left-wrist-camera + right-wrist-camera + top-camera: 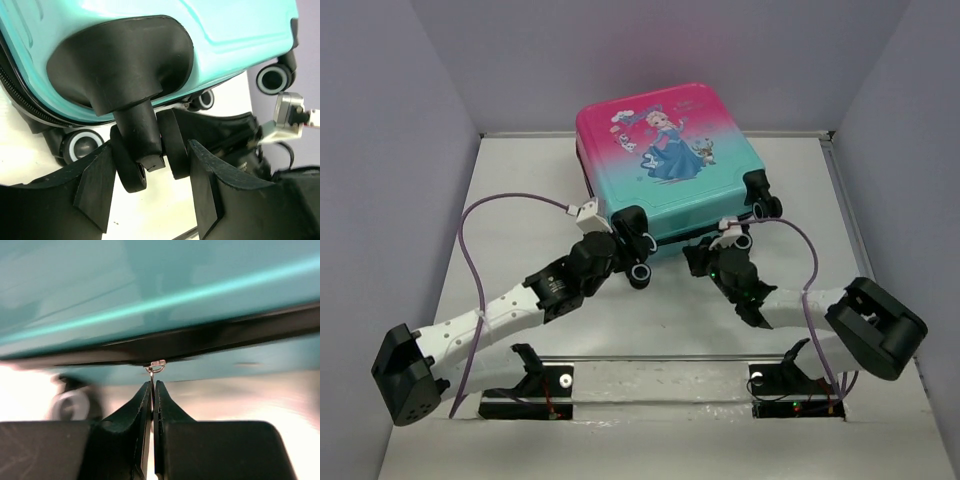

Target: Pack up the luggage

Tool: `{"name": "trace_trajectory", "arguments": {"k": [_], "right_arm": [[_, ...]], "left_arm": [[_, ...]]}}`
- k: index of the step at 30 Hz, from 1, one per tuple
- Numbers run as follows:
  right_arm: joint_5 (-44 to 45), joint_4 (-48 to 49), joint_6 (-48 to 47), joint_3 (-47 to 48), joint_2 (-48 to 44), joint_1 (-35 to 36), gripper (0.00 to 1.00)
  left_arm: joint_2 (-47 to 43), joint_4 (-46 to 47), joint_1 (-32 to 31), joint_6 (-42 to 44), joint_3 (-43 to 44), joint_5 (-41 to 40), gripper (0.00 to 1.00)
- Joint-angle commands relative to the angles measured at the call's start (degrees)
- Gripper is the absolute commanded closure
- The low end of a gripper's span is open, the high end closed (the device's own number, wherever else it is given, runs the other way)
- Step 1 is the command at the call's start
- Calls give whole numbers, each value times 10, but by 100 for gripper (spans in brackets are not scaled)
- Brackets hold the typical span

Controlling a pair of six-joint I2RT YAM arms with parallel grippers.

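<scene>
The luggage (665, 150) lies closed and flat at the back of the table, princess print up, wheels toward me. My left gripper (626, 246) sits at its near left corner. In the left wrist view its fingers (95, 180) press both sides of a black twin wheel (172, 145) under the teal shell (235, 30), so my left gripper (150, 150) is shut on that wheel. My right gripper (705, 252) is at the near edge. In the right wrist view my right gripper (153, 385) is shut on the thin metal zipper pull (156, 366) that hangs from the black zipper band (210, 337).
Grey walls enclose the white table (520, 200) on three sides. Another pair of wheels (762, 205) sticks out at the suitcase's right corner. The two grippers are close together along the near edge of the case, and purple cables loop beside both arms.
</scene>
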Motion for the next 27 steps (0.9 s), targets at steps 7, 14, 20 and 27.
{"name": "trace_trajectory", "arguments": {"k": [7, 14, 20, 27], "right_arm": [[-109, 187, 2, 173, 194, 322, 93], [-73, 302, 23, 139, 218, 347, 93], [31, 221, 24, 74, 138, 347, 41], [125, -217, 27, 75, -139, 334, 9]], "left_arm": [[55, 83, -27, 67, 190, 86, 94], [7, 78, -26, 47, 174, 102, 94], [26, 87, -26, 51, 162, 114, 94], [-8, 72, -26, 42, 96, 66, 78]]}}
